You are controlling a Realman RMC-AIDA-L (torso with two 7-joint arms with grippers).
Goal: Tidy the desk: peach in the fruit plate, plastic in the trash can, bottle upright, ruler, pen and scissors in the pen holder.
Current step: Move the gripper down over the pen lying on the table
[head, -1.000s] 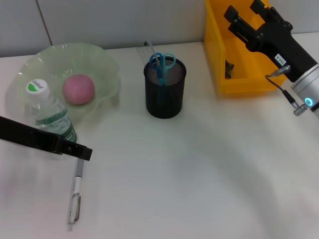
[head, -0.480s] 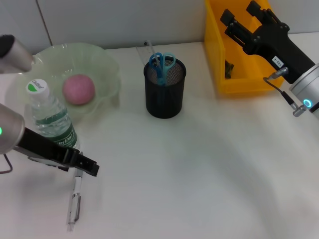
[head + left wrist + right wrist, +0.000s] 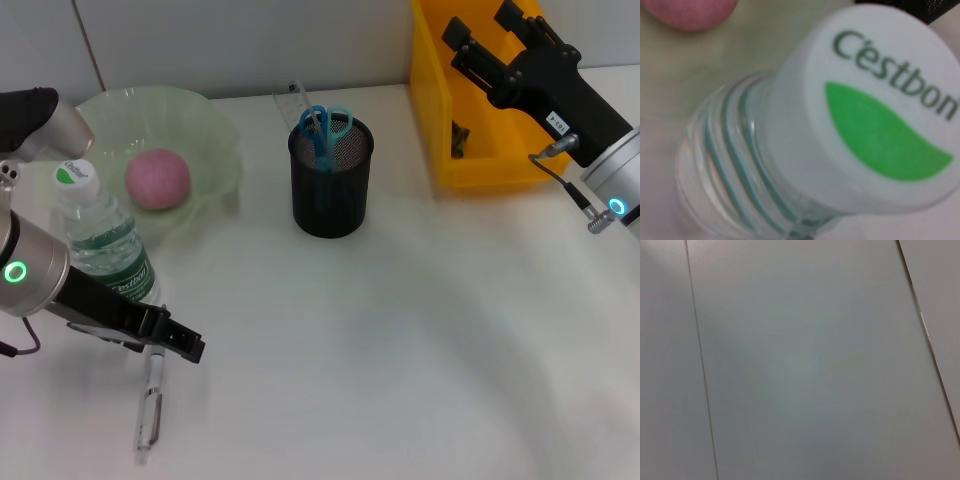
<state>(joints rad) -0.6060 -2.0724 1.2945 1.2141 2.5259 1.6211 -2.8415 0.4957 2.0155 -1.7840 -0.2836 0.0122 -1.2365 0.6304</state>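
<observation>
Pen (image 3: 152, 403) is the only item left loose: it lies flat near the front-left corner of the worktop (image 3: 420, 350), long axis running roughly front to back, far end tucked just under the left hand's fingertips.

Left hand (image 3: 178, 341) hovers right over that far end, just in front of the bottle (image 3: 100, 235). Its fingers show only as one dark bar, so I cannot tell whether they are apart or together. Nothing visibly held.

Left wrist view is filled by the bottle cap (image 3: 875, 105) seen from above, peach (image 3: 690, 12) at the frame edge (so the camera sits over the bottle, not the pen).

Rest looks sorted:
- peach (image 3: 157, 179) in the fruit plate (image 3: 215, 130), back-left
- bottle upright, touching the plate's front rim
- scissors (image 3: 325, 125) and what looks like a clear ruler (image 3: 293, 100) in the pen holder (image 3: 330, 185), mid-back
- something dark in the yellow trash can (image 3: 440, 130), back-right; can't identify it

Right hand (image 3: 500, 40) is over the trash can, fingers apart, empty, well away from the pen. Its wrist view shows only blank wall.

Judgement: left arm is clearly nearer. The grasp should close across the pen's width, so the fingers need to straddle that front-to-back axis, with the bottle close enough behind to get knocked.
</observation>
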